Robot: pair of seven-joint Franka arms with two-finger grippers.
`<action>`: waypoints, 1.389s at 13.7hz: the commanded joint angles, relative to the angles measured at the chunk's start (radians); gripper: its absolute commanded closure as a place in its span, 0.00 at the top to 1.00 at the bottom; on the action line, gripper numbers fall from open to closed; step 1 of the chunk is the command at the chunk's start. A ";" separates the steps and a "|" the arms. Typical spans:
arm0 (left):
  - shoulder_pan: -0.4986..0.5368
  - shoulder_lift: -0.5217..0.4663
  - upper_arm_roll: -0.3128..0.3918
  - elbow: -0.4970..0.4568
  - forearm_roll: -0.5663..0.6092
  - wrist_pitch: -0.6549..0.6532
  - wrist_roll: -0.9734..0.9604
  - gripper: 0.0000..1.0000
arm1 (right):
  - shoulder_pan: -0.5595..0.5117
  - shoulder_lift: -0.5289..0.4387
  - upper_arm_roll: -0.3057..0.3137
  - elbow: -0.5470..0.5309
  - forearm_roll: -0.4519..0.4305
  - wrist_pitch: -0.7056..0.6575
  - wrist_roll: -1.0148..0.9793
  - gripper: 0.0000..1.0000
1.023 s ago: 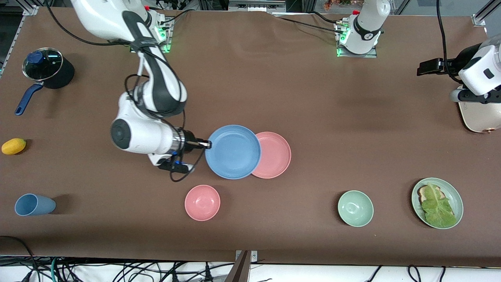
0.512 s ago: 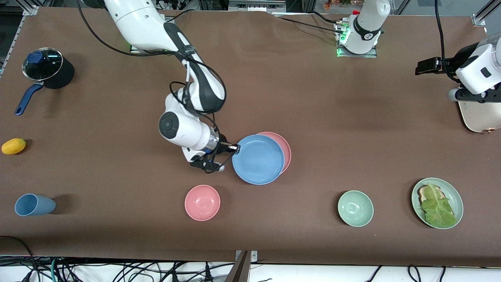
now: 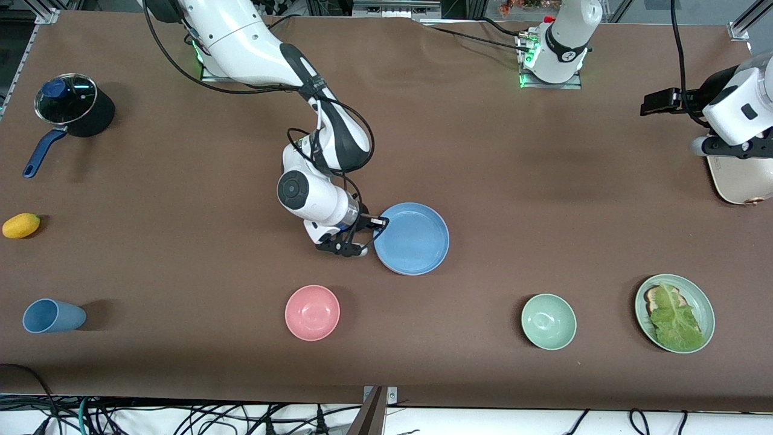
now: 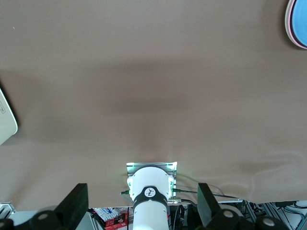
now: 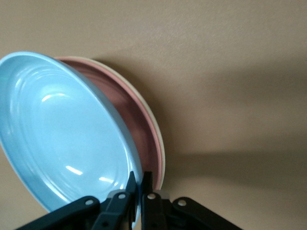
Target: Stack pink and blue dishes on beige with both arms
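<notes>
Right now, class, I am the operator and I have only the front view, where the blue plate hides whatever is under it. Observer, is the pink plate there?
Observer: Yes. The right wrist view shows the pink plate directly under the blue plate.
Operator: Does the blue one lie flat on it?
Observer: No, it is tilted. The right tool is shut on its rim and holds that edge raised.
Operator: And the left tool?
Observer: The left tool waits over the cream object. Its wrist view catches the stack at one corner, with a pink rim showing under the blue.
</notes>
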State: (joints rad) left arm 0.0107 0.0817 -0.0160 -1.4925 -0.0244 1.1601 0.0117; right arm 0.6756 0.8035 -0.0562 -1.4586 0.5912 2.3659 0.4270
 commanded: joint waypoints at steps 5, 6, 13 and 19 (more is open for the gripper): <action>-0.006 -0.014 -0.001 -0.008 0.009 0.003 -0.003 1.00 | 0.021 -0.049 -0.074 -0.003 -0.036 -0.084 -0.004 1.00; -0.005 -0.014 0.001 -0.008 0.009 0.003 -0.003 1.00 | 0.021 -0.075 -0.098 -0.003 -0.062 -0.130 -0.004 1.00; -0.005 -0.014 -0.001 -0.008 0.009 0.003 -0.003 1.00 | 0.019 -0.289 -0.379 0.004 -0.273 -0.574 -0.036 1.00; -0.001 -0.013 0.001 -0.008 0.009 0.004 -0.003 1.00 | -0.143 -0.476 -0.331 0.014 -0.457 -0.733 -0.154 1.00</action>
State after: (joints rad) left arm 0.0110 0.0817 -0.0156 -1.4926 -0.0244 1.1602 0.0117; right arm 0.6195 0.4091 -0.4762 -1.4357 0.2208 1.6888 0.3049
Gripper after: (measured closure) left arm 0.000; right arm 0.000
